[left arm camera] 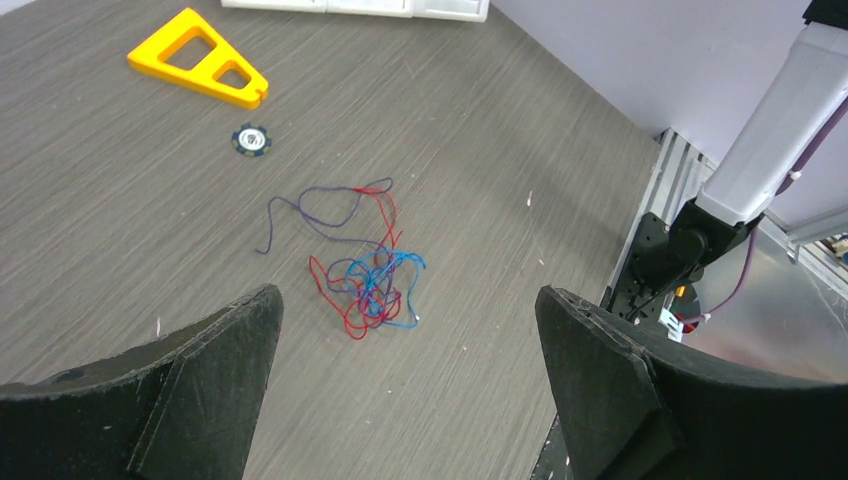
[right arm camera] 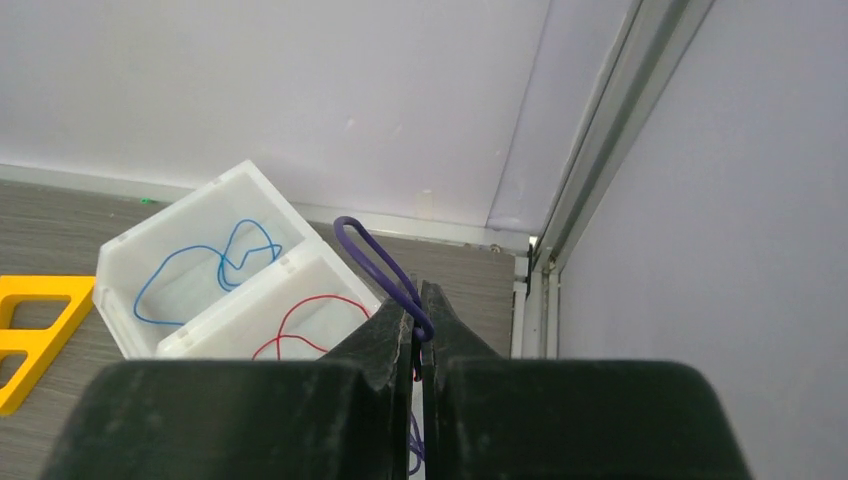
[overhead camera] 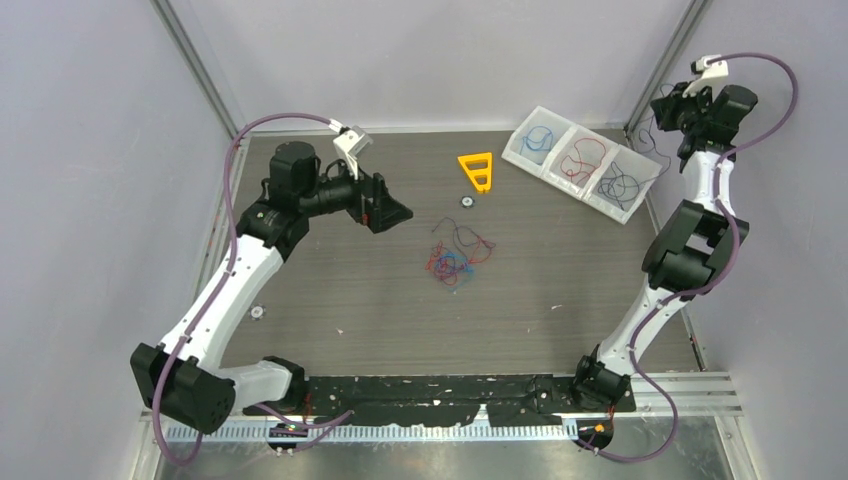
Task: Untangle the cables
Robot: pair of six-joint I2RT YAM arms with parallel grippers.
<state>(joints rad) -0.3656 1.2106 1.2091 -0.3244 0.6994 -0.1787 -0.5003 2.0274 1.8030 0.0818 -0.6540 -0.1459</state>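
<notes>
the purple cable (right arm camera: 375, 255) vanishes behind the right gripper (right arm camera: 420, 300), pinched tight on its loop; left gripper (left arm camera: 408, 296) gapes wide, empty, facing the clump (left arm camera: 365, 285).

A table (overhead camera: 350, 300) with a dark grey wood-grain top filled the enclosure. Plain pale lilac panels formed the far wall (overhead camera: 430, 60), left wall (overhead camera: 80, 200) and right wall (overhead camera: 800, 330), meeting at a far-left aluminium post (overhead camera: 200, 70) and a far-right post (overhead camera: 661, 60). Black tape (overhead camera: 450, 392) and a slotted metal rail (overhead camera: 420, 432) ran along the near edge. The light was soft and even.
</notes>
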